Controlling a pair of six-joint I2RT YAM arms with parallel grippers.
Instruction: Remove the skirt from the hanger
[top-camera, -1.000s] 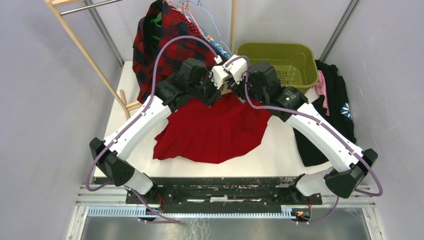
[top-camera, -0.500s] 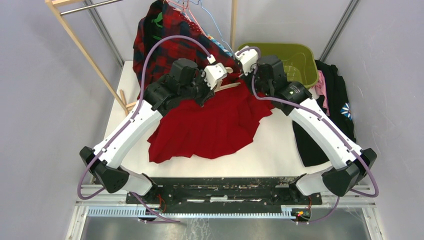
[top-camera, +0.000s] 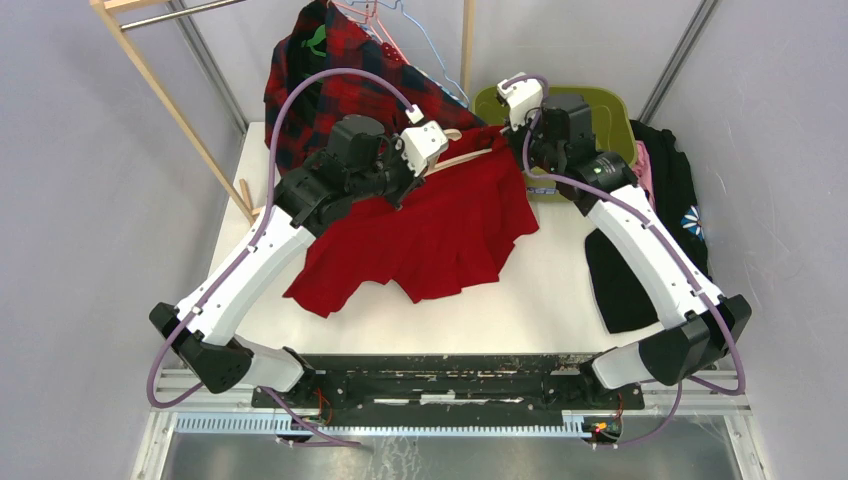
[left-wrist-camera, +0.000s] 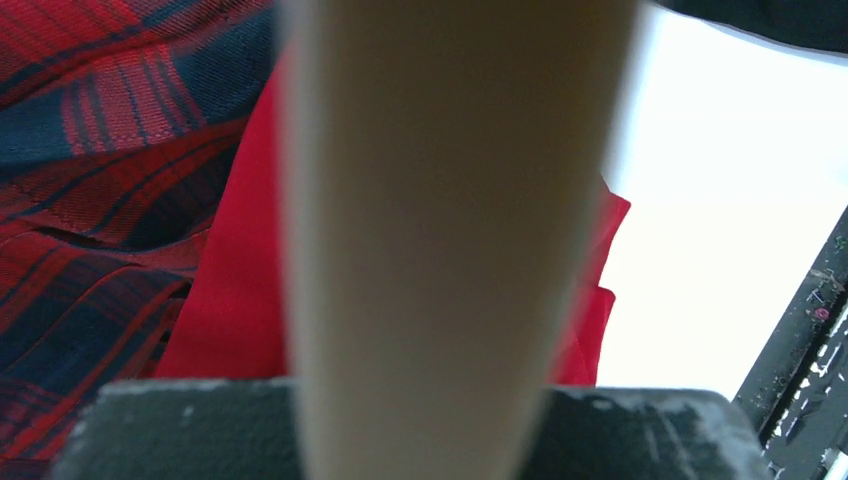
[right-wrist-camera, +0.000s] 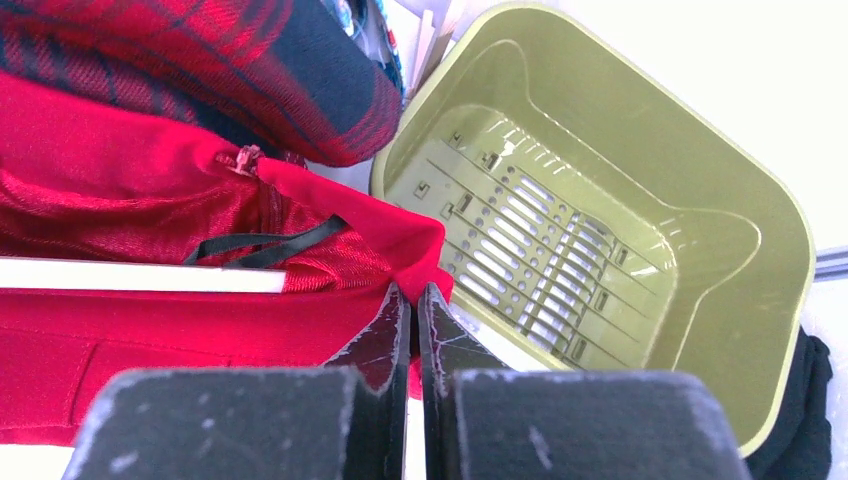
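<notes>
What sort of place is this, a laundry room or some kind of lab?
Most likely a robotics lab bench staged as a laundry corner: robot arms bolted to a white table, a wooden clothes rack, a green basket, plain grey walls.

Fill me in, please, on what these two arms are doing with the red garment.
They are working a red skirt off a wooden hanger. The left gripper is shut on the hanger, and the right gripper is pinched shut on the edge of the skirt's waistband, just in front of the green basket. The waistband is lifted while the hem trails on the table. The hanger's bar shows inside the waistband, so the skirt is not off yet.
</notes>
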